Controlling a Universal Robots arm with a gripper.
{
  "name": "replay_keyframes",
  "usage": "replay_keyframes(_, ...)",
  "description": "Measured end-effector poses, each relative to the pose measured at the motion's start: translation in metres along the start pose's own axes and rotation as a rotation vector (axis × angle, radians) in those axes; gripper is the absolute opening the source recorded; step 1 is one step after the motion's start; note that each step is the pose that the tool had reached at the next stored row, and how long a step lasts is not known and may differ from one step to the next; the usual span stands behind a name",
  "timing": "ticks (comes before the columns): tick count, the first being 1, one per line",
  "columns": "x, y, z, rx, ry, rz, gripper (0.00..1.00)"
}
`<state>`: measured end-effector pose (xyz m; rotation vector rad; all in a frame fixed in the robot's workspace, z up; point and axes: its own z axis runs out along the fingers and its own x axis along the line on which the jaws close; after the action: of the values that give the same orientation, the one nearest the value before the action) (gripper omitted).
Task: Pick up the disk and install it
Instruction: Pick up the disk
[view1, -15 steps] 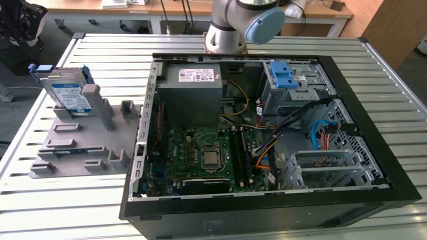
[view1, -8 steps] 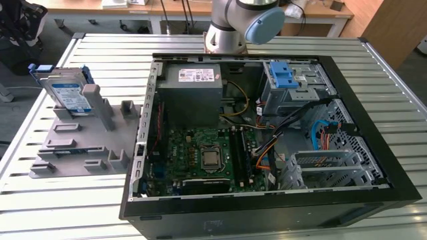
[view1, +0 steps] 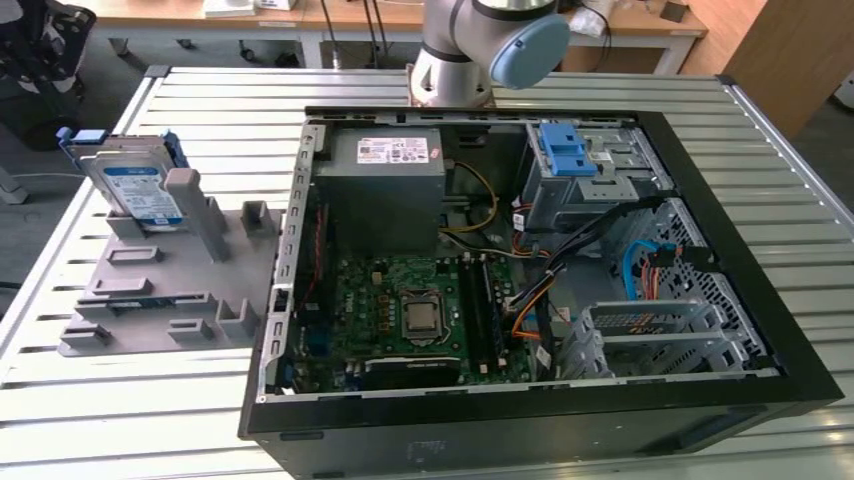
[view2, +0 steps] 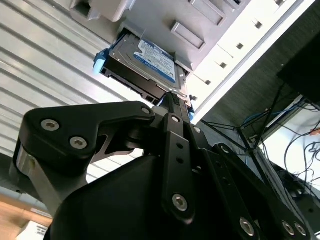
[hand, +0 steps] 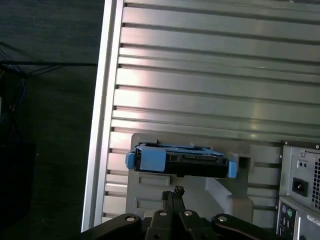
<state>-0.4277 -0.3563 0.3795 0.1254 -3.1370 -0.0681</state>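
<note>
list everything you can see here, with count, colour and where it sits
disk: one, silver-grey with blue rails, standing in the holder on the exterior view's left
holder: one, grey, on the table beside the computer case
computer case: one, black, open, mid-table
power supply box: one, grey, inside the case
drive cage: one, metal with blue latches, inside the case, toward the exterior view's right
motherboard: one, green, on the case floor
table: one, silver, slatted, under everything
arm: one, grey and blue, behind the case
gripper: one, black, shut, nearest the disk, not holding it
</note>
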Motion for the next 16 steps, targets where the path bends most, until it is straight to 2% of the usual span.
replay_keyframes(7,0.0000,0.0000,0.0001,0.0000,0.0055,-0.126,0.11)
replay_keyframes(16,0.0000,0.0000,0.0002,0.0000,0.0108,-0.248,0.11)
